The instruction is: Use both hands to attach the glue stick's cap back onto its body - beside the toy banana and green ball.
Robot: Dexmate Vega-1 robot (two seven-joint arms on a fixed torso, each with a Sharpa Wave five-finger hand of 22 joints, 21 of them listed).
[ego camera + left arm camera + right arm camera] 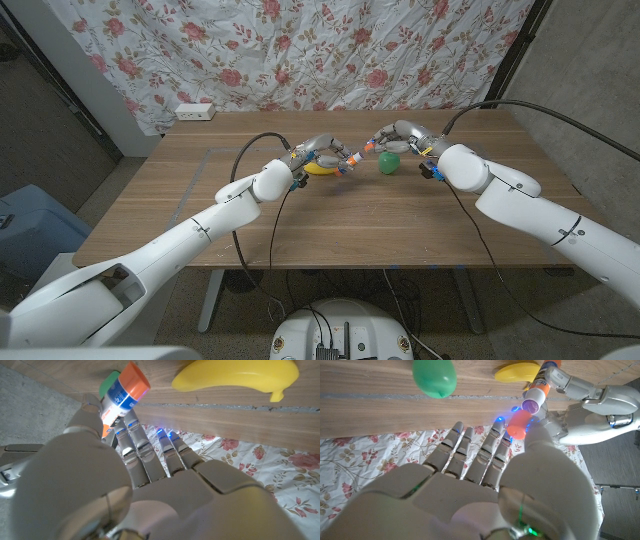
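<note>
1. Glue stick (345, 160): held above the bench (200, 220) at its far middle, between the two robot hands. In the left wrist view the tube (122, 392) shows a white and blue label with an orange band at its open end; in the right wrist view that open end (536, 400) shows a pale purplish face.
2. Left robot hand (312, 152): grips the glue stick body, thumb on one side and fingers (137, 442) on the other, the tube pointing toward the right robot hand.
3. Cap (518, 424): orange, pinched in the right robot hand, sitting just beside the tube's open end. Whether cap and tube touch cannot be told. In the head view the cap (368, 150) is a small orange spot at the fingertips.
4. Right robot hand (395, 135): closed on the cap between thumb and a finger, its other fingers (465, 447) stretched out and apart.
5. Toy banana (320, 168): yellow, lying on the bench directly under the left robot hand, to the left of the ball.
6. Green ball (388, 162): on the bench just under the right robot hand, close to the right of the glue stick's tip.
7. Surroundings: a floral cloth (330, 45) hangs behind the bench; a white power strip (195, 112) lies at the far left corner of the bench; black cables (250, 160) run along both arms.
</note>
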